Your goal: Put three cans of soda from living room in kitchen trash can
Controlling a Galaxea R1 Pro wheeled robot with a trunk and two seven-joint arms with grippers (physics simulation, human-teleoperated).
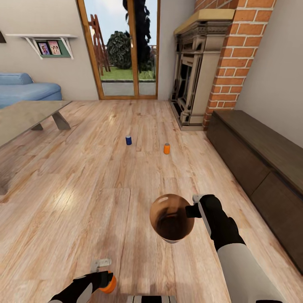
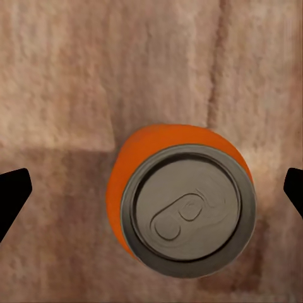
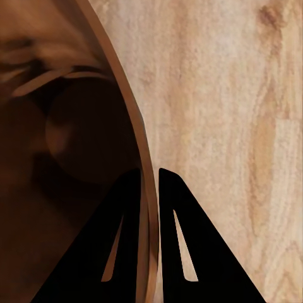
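My left claw (image 2: pixel 151 189) hangs spread wide around an orange can (image 2: pixel 183 205) standing on the floor; closing comes next, I judge. The blue can (image 1: pixel 128 140) and second orange can (image 1: pixel 167 148) wait ahead. My right claw (image 3: pixel 149 189) pinches the trash can (image 1: pixel 171 217) rim.

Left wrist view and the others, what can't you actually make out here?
- Orange can, left wrist view: seen top-down, so its side label is hidden.
- Left gripper, head view: fingers partly in front of the can; contact unclear.
- Trash can, right wrist view: cut off by the frame edge.
- Blue can, head view: too small for markings.
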